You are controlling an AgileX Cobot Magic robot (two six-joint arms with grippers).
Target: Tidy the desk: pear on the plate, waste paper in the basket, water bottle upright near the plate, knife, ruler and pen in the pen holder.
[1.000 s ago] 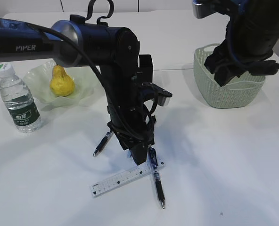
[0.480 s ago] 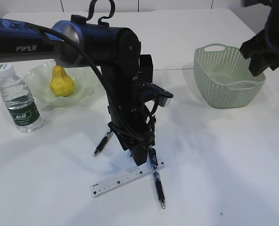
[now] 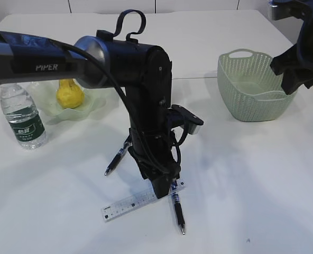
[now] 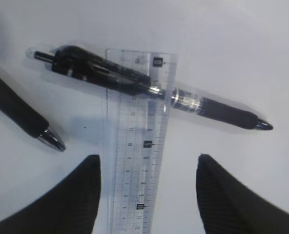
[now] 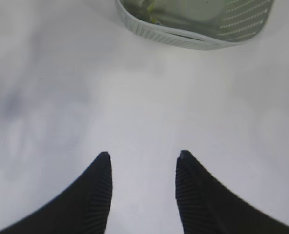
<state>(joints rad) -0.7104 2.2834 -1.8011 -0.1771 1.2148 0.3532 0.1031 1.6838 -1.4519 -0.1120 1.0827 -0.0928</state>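
Pens (image 4: 149, 87) — two (one ruler (image 4: 139, 161))

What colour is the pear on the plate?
Yellow. The pear on the pale green plate shows best in the exterior view.

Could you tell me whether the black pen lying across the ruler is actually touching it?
Touching. The left wrist view shows the pen lying straight across the top end of the ruler, its barrel under the scale marks with no gap visible.

desk (image 3: 262, 174) | on it: bottle (image 3: 22, 117), plate (image 3: 95, 103), basket (image 3: 251, 87), ruler (image 3: 132, 203), pens (image 3: 177, 210)
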